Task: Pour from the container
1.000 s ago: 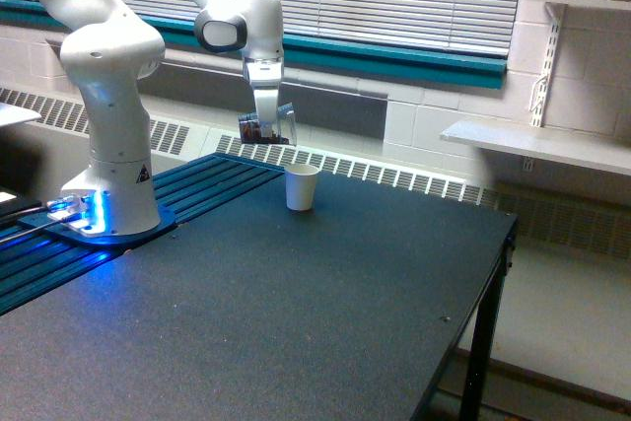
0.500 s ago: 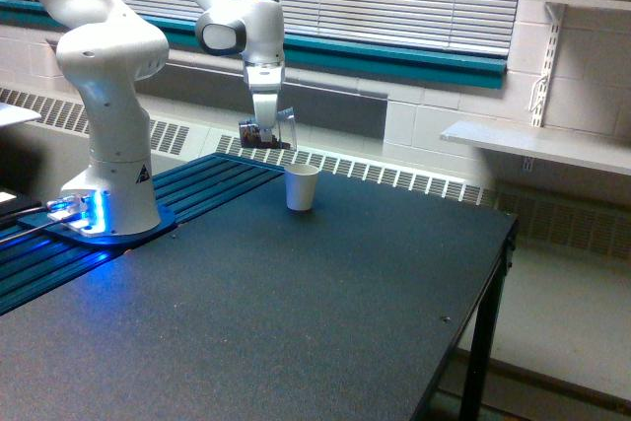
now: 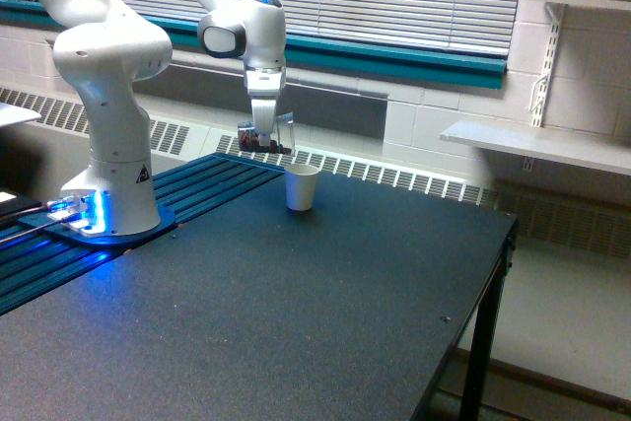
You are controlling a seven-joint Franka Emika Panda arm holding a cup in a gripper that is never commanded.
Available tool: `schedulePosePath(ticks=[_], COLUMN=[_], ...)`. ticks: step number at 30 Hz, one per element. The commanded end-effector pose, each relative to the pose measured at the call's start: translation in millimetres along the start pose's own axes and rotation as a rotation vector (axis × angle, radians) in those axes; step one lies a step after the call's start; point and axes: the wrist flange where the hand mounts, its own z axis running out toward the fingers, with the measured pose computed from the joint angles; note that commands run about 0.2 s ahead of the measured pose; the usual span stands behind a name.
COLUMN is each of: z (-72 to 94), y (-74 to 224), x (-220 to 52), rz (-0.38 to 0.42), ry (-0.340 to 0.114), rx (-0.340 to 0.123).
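Note:
In the exterior view my gripper [image 3: 264,132] hangs from the white arm, shut on the container [image 3: 268,137], a small clear cup with brown pieces showing at its bottom. The container is tilted, with its mouth toward the view's right. It hovers above and slightly left of a white paper cup [image 3: 302,187] that stands upright on the dark table [image 3: 325,313]. The two cups do not touch.
The arm's white base [image 3: 110,189] with a blue light stands at the table's left on a ribbed blue strip [image 3: 197,184]. The table's right edge [image 3: 498,273] drops to the floor. A radiator grille [image 3: 394,176] and window blinds run behind; a wall shelf [image 3: 537,145] sits at right.
The gripper with the container has shifted slightly to the right, nearer the white cup. The white cup has not moved.

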Motion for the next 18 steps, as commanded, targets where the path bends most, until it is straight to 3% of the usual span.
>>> schedulePosePath(ticks=[1,18], z=[6.8,11.7], y=[17.7,24.6], x=[6.9,9.7], rz=[-0.003,-0.007], ry=[-0.022,-0.06], rx=[-0.023,-0.039])
